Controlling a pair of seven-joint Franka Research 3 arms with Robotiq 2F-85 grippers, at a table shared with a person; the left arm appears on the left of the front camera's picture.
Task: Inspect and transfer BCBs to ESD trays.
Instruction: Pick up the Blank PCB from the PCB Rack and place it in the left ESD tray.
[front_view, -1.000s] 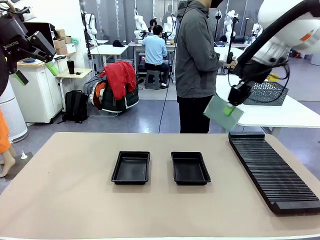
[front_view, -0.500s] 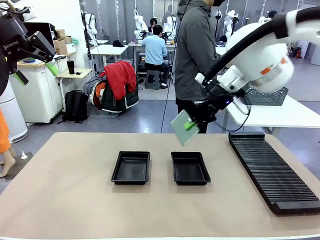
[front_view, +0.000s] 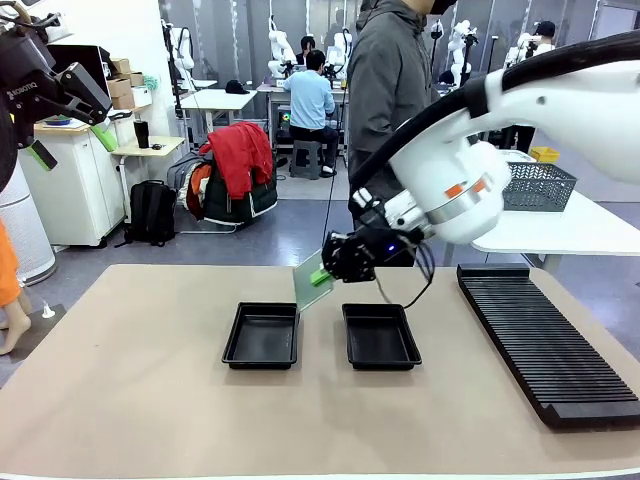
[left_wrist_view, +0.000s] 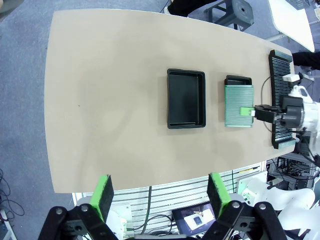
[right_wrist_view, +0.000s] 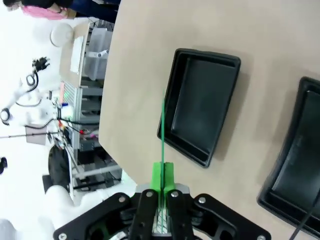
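Observation:
My right gripper (front_view: 318, 277) is shut on a pale green BCB (front_view: 309, 283), which hangs upright on its edge just above the gap between the two black ESD trays. The left tray (front_view: 262, 336) and the right tray (front_view: 380, 337) both look empty. In the right wrist view the BCB (right_wrist_view: 163, 135) is edge-on between the shut fingertips (right_wrist_view: 162, 176), over the near rim of one tray (right_wrist_view: 202, 105). My left gripper (front_view: 72, 143) stands open, high at the far left; from there it looks down on the BCB (left_wrist_view: 238, 106) and the left tray (left_wrist_view: 186, 98).
A long black slotted rack (front_view: 548, 340) lies along the table's right side. A person in a grey jacket (front_view: 388, 100) stands at the far edge behind the right arm. Bare tan tabletop (front_view: 130, 380) lies left of and in front of the trays.
My right arm has swung left and down with the BCB, from above the rack's far end to just over the trays. The left arm has not moved.

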